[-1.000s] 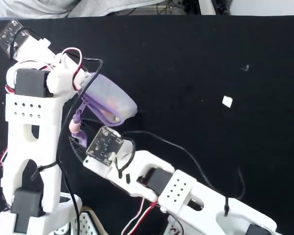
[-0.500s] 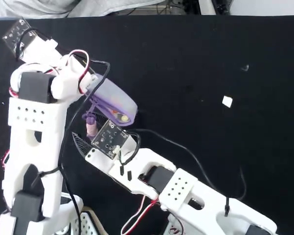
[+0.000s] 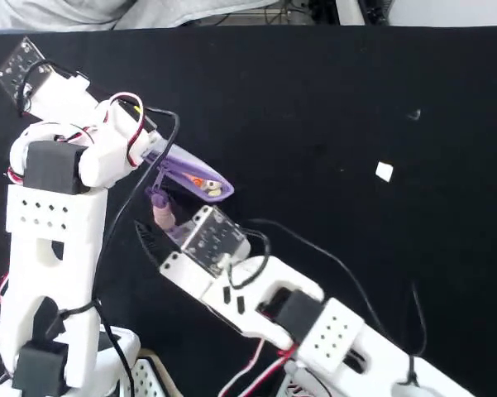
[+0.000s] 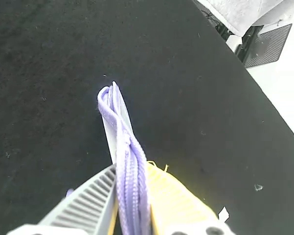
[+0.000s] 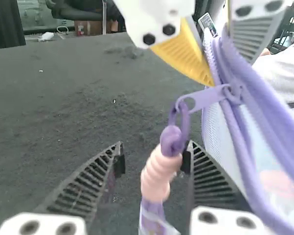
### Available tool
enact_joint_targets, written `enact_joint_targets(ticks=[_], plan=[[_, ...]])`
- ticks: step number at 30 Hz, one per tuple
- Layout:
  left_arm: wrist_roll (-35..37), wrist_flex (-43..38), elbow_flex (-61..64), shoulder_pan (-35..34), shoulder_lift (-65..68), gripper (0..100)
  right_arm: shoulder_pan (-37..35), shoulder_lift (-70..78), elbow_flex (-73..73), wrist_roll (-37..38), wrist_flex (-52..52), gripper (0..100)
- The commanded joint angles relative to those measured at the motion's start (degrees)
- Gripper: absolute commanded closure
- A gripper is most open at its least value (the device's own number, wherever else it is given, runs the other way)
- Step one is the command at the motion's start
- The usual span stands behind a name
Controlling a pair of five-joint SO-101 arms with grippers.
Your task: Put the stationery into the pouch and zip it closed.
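A translucent purple pouch [image 3: 190,175] hangs edge-on above the black table, with my left gripper [image 3: 153,157] shut on its zipper edge. In the left wrist view the purple zipper tape [image 4: 129,171] runs between the grey and yellow fingers of the left gripper [image 4: 129,169]. Orange and pale stationery [image 3: 203,187] shows inside the pouch. A pink charm [image 3: 161,215] dangles from the zipper pull. My right gripper [image 5: 151,149] is open, and the pink charm [image 5: 159,176] hangs between its fingers, beside the pouch [image 5: 235,137].
A small white piece [image 3: 384,172] lies alone on the black table [image 3: 331,99] to the right. The right arm's cable [image 3: 314,248] trails across the table near it. The table's far edge meets pale cloth [image 3: 107,10] at the back.
The pouch has turned from broadside to edge-on in the left gripper. The charm swung right, and the right gripper moved up around it.
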Motion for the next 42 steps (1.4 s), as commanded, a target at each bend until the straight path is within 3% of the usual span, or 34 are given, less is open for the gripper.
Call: enact_joint_targets(ticks=[1,17,25,42], plan=[[0.0,-1.0,-0.6,-0.5,-2.1,97,1.1,-2.2,-0.7,-0.6,0.8,80.0],[0.0,0.2,-0.8,-0.6,-2.2,97,1.1,11.8,-6.6,-0.3,0.8,80.4],[0.0,0.2,-0.8,-0.6,-2.2,97,4.5,7.6,-6.4,-0.3,2.0,80.1],[0.0,0.2,-0.8,-0.5,-1.8,97,4.5,3.6,-6.9,-0.2,3.5,83.2]])
